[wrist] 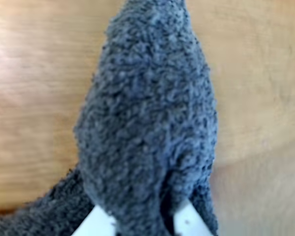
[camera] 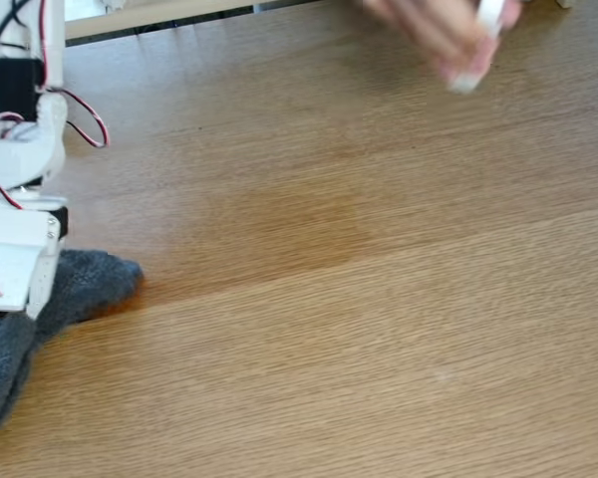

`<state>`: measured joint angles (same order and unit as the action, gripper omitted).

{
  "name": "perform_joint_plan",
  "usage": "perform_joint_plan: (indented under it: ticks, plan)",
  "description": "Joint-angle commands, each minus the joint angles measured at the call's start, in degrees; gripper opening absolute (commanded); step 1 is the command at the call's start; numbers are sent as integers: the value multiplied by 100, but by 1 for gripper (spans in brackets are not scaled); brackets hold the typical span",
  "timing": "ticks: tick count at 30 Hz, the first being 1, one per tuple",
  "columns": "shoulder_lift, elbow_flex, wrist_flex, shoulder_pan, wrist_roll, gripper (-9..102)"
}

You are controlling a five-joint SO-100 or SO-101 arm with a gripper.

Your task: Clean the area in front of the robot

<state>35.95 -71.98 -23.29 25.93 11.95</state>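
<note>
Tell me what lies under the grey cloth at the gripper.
The grey cloth lies on the wooden surface, with the gripper shut on it. Whatever is on the wood beneath the cloth is covered.

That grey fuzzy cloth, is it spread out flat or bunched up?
Bunched up. In the wrist view the cloth rises as a thick hump pinched between the gripper tips; its ends trail loosely on the table.

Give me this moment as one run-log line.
end effector: shut on grey cloth | cloth: on wooden surface, left edge of fixed view | blurred hand: top right, holding small white object
</note>
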Motion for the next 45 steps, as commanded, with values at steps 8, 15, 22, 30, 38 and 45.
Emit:
perform_joint_plan:
  ticks: [8,15,22,30,38,45]
  plan:
    - [4351,-396,-5897,-35,-255,0]
    - [6047,-3322,-5098,1354,756,0]
    - [6847,-6354,-2285,2364,1608,0]
    - [6926,-7822,-141,2355,1608,4]
    - [6759,-7611,431,2171,940,31]
    - [7066,-6996,-475,703,202,10]
